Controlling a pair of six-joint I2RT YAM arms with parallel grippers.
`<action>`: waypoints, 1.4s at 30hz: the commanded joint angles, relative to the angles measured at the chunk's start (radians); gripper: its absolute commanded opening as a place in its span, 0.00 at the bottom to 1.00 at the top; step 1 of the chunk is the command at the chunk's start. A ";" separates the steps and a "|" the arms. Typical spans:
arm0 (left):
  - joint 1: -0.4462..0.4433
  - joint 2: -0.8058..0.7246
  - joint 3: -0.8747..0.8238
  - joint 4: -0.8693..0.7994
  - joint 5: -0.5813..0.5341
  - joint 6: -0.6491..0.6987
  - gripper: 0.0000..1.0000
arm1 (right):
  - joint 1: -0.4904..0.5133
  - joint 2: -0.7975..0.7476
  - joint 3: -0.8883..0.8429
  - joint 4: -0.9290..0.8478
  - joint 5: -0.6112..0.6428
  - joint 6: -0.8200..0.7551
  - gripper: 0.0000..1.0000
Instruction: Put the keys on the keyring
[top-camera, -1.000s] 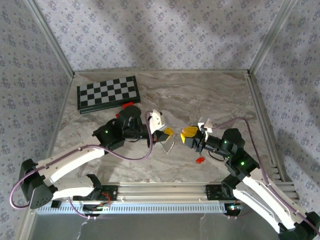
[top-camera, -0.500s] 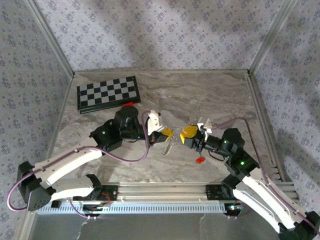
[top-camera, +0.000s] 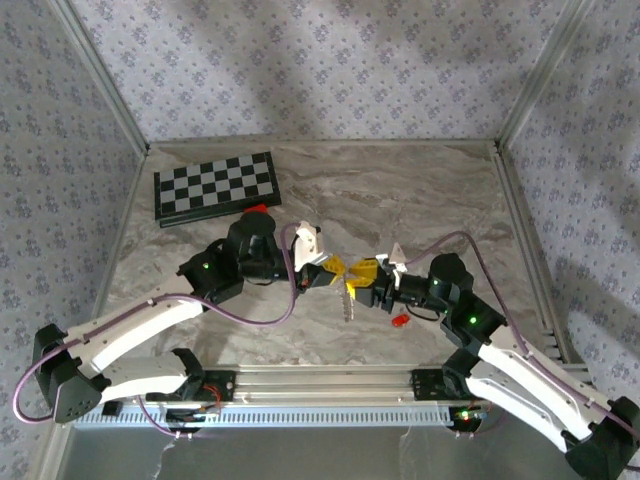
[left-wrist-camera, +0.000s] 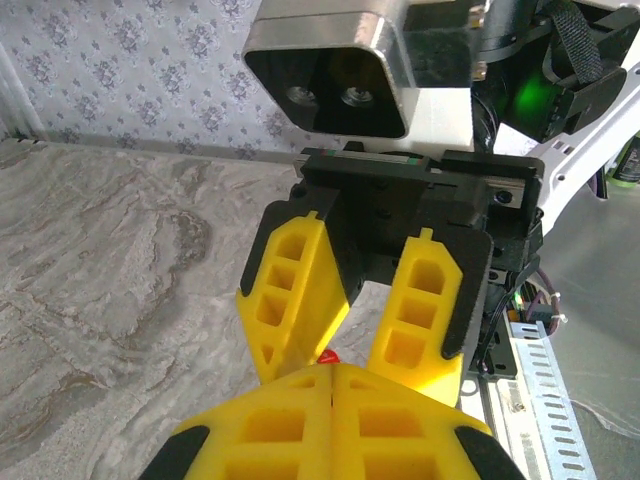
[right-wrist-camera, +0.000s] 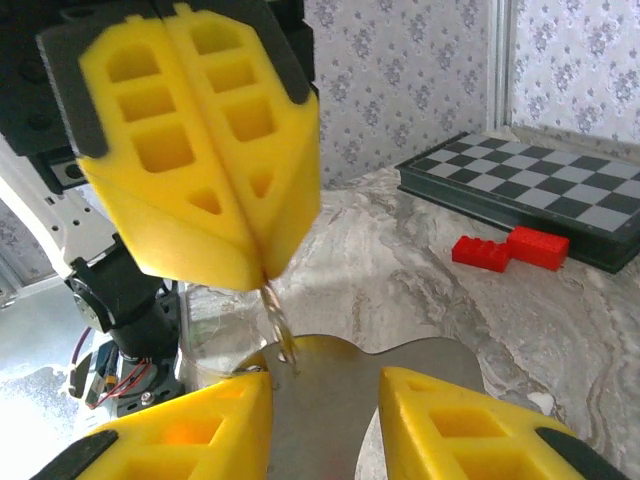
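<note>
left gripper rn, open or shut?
Shut. In the right wrist view the left gripper pads meet with no gap, pinching a thin silvery wire, apparently the keyring, at their tip.

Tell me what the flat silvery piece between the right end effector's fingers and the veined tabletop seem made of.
Flat silvery piece: probably metal, thin with a dull brushed sheen. Grey veined tabletop: smooth marble look; real stone or printed laminate, cannot tell.

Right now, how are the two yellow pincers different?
The left pincer is squeezed shut; the right pincer stands open. The left pincer pinches the thin keyring; the right pincer has a flat metal piece between its spread fingers. Both are yellow, facing tip to tip.
</note>
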 joint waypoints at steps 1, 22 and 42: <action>0.000 -0.007 0.034 0.036 0.036 0.000 0.00 | 0.020 -0.003 0.030 0.041 -0.009 -0.021 0.36; -0.012 -0.016 0.021 0.025 0.061 0.009 0.00 | 0.045 -0.007 0.005 0.106 0.066 -0.020 0.26; -0.023 -0.018 0.017 0.001 0.015 0.019 0.00 | 0.060 -0.066 -0.004 0.058 0.107 -0.085 0.00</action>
